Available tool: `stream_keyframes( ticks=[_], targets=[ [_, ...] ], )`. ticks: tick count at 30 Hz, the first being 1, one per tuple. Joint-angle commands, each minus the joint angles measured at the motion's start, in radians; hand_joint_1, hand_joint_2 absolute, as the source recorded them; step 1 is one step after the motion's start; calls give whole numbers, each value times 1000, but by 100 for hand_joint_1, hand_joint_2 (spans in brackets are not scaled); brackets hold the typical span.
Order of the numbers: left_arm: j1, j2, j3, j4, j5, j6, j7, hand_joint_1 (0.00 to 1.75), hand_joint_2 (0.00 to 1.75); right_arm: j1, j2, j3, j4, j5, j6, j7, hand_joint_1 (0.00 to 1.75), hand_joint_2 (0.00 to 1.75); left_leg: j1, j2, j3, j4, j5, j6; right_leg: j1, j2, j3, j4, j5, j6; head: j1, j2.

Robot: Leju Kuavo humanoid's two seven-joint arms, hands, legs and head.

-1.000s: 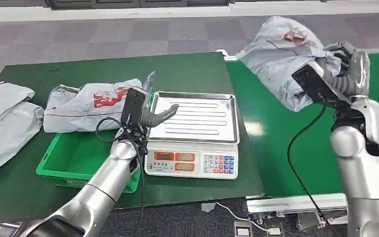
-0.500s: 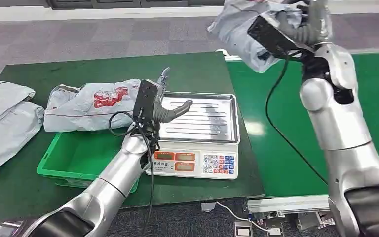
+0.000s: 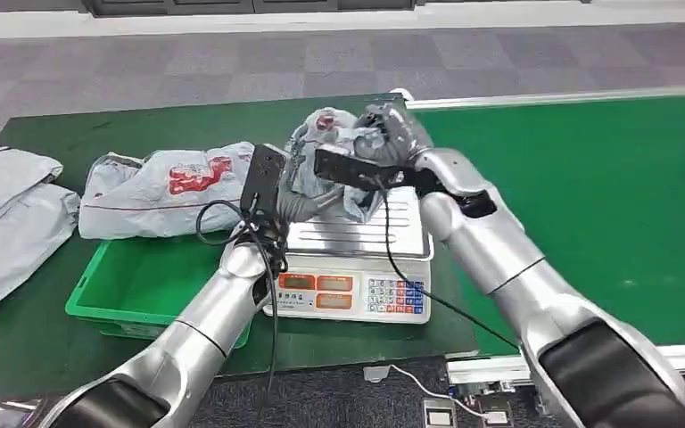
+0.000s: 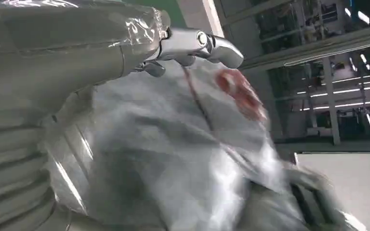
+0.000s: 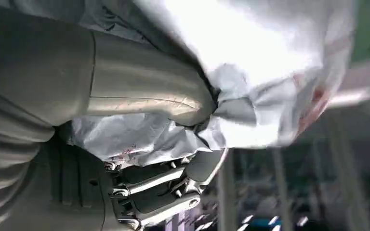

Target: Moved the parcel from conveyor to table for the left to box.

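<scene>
My right hand (image 3: 397, 134) grips a crumpled grey parcel (image 3: 334, 147) with a red mark and holds it just above the back of the scale's steel tray (image 3: 392, 234). In the right wrist view its thumb (image 5: 139, 96) presses into the parcel (image 5: 250, 62), with the fingers (image 5: 159, 192) curled beneath. My left hand (image 3: 296, 203) is over the tray's left side, fingers apart, right against the parcel. The left wrist view shows the parcel (image 4: 183, 159) blurred and close before the palm, with the thumb (image 4: 77, 48) stretched alongside it.
The electronic scale (image 3: 348, 290) stands at the table's right end. A green bin (image 3: 134, 276) sits left of it, with another grey parcel (image 3: 165, 187) lying across its far rim. More grey parcels (image 3: 4, 214) lie at the far left. The green conveyor (image 3: 589, 196) runs on the right.
My right arm has swung the parcel from the conveyor, high over the belt, down and left to the scale tray. My left hand stayed over the tray and now meets the parcel.
</scene>
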Motion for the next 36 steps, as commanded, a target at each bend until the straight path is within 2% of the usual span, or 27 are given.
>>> stream_keyframes(
  ticks=[1, 6, 8, 9, 10, 15, 20, 21, 22, 23, 25, 30, 32, 36],
  targets=[
    [-37, 58, -60, 103, 11, 12, -3, 0, 175, -16, 122, 141, 276, -106, 82, -71, 175, 175, 1, 2, 4, -2, -1, 0, 1, 2, 3, -1, 0, -1, 0, 0],
    [-38, 55, -59, 102, 10, 14, -3, 0, 175, -24, 118, 143, 277, -110, 80, -73, 175, 175, 0, 2, 3, -1, 0, -1, 0, 1, 2, -1, 0, -1, 0, 0],
    [-45, 57, -66, 115, -3, 30, 23, 0, 175, -12, 128, 149, 287, -177, 139, -87, 175, 175, 1, 0, 3, -1, 0, -1, 1, 0, 2, -1, 0, -1, 0, 0],
    [-45, 60, -66, 117, -9, 45, 22, 0, 175, -3, 131, 160, 289, -175, 142, -88, 164, 175, 0, 0, 2, -1, 0, -1, 0, -1, 1, -1, 0, -1, 0, 0],
    [-43, 67, -66, 118, -11, 43, 23, 0, 175, 12, 128, 168, 284, -178, 139, -91, 0, 175, 0, 1, 2, -1, 0, -1, 1, 0, 1, -1, 0, -1, 0, 0],
    [-26, 97, -75, 112, -51, 40, 14, 0, 175, 113, 63, 137, 170, -278, 62, -118, 0, 175, 1, -1, 3, -2, 1, -1, 1, -1, 3, -2, 0, -1, 0, 0],
    [-28, 106, -126, 98, -124, 28, 17, 0, 175, 162, 30, 79, 65, -308, -2, -106, 0, 175, 1, -2, 2, -1, 0, -1, 1, -2, 2, -1, 0, -1, 0, 0],
    [-24, 107, -125, 90, -132, 25, 19, 0, 175, 178, 21, 60, 22, -305, -40, -115, 0, 175, 1, -2, 3, -2, 1, -1, 1, -3, 3, -3, 0, -1, 0, 0],
    [-24, 108, -120, 76, -138, 17, 10, 0, 175, 257, -8, -42, -153, -330, -203, -183, 0, 175, 1, -2, 2, -1, 0, 0, 1, -3, 2, -2, 0, -1, 0, 0],
    [-28, 105, -115, 75, -139, 14, 10, 0, 175, 290, -35, -69, -261, -331, -194, -159, 0, 175, 1, -3, 1, -1, 1, -1, 1, -3, 1, -2, 0, -1, 0, 0],
    [-44, 96, -112, 83, -146, 16, 18, 0, 175, 315, -50, -109, -362, -317, -159, -121, 0, 175, 1, -3, 0, 0, 1, -1, 1, -4, 0, -1, 0, -1, 0, 0],
    [-46, 95, -111, 89, -148, 15, 18, 0, 175, 315, -37, -115, -342, -307, -152, -121, 0, 175, 0, -3, 0, 0, 0, 0, 1, -3, 1, -1, 0, -1, 0, 0],
    [-59, 87, -109, 102, -150, 11, 12, 0, 175, 311, -13, -149, -333, -296, -203, -157, 0, 175, 0, -2, 1, -1, 0, -1, 0, -3, 1, -1, 0, -1, 0, 0],
    [-112, 60, -128, 151, -164, -8, 27, 0, 175, 262, 8, -193, -349, -268, -203, -141, 0, 175, 0, -3, -3, 2, 1, -1, 0, -3, -3, 1, 0, -1, 0, 0]
  ],
)
